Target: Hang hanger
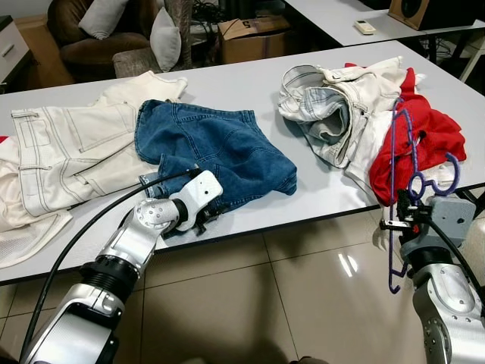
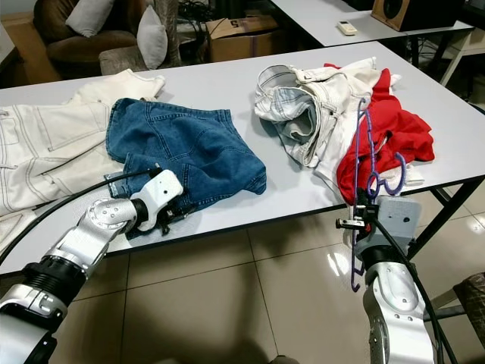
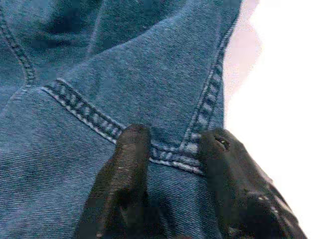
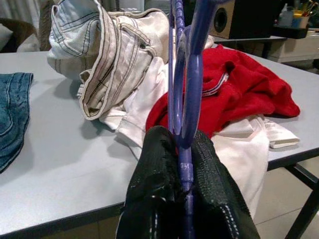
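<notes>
A purple hanger stands upright off the table's front right edge, pinched in my right gripper; it also shows as the hanger rising between the black fingers. Blue denim shorts lie in the middle of the white table. My left gripper is open at the shorts' front hem, at the table's front edge.
Cream jeans spread at the table's left. A heap of pale jeans, a white garment and a red garment lies at the right. An armchair with cushions and a cardboard box stand beyond the table. Tiled floor lies below.
</notes>
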Tool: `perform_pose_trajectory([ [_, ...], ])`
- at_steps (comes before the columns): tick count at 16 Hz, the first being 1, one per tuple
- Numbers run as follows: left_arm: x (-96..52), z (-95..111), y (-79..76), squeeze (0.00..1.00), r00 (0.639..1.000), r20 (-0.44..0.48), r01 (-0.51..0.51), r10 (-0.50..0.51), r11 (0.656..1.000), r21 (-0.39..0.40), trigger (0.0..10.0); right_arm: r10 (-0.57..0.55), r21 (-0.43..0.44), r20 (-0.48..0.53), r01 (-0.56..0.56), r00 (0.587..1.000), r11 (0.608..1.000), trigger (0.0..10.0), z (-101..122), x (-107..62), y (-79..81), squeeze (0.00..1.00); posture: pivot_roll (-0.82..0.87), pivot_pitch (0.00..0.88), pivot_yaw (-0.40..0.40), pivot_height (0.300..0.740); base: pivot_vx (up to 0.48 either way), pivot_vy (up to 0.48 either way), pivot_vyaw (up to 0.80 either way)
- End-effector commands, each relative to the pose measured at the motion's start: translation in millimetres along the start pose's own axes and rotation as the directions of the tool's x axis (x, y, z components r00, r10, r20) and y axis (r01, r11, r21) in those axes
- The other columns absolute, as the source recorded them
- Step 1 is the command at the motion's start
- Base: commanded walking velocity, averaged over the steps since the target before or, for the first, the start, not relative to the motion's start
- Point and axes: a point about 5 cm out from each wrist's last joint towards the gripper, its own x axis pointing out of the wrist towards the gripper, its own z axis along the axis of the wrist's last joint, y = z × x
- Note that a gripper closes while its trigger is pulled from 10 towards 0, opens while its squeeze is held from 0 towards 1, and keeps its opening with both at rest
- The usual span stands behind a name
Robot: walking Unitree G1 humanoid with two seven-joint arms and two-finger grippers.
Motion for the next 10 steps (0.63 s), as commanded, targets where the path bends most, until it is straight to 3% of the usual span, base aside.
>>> perform_pose_trajectory([
  [1, -3.4, -4, -1.0, 0.00, 1.000, -0.001, 0.022, -0.022, 1.000, -0.004, 0.0, 0.016, 0.003, 0.007, -0.017, 1.000, 1.000, 10.0, 4, 0.5, 4.6, 0.00, -0.16, 0.000, 0.065, 0.740, 0.000, 0.000, 0.00],
  [8, -3.4, -5, 4.1, 0.00, 1.000, -0.003, -0.015, 0.015, 0.999, 0.042, 0.0, 0.022, 0.004, 0.003, -0.022, 1.000, 1.000, 10.0, 3, 3.9, 6.7, 0.00, -0.16, 0.000, 0.064, 0.740, 0.000, 0.000, 0.00],
  [10, -5.4, -3, 10.6, 0.00, 0.998, 0.019, -0.055, 0.054, 0.994, 0.099, 0.0, 0.029, 0.003, 0.000, -0.029, 1.000, 1.000, 10.0, 3, 5.3, 8.5, 0.00, -0.16, 0.000, 0.060, 0.740, 0.000, 0.000, 0.00],
])
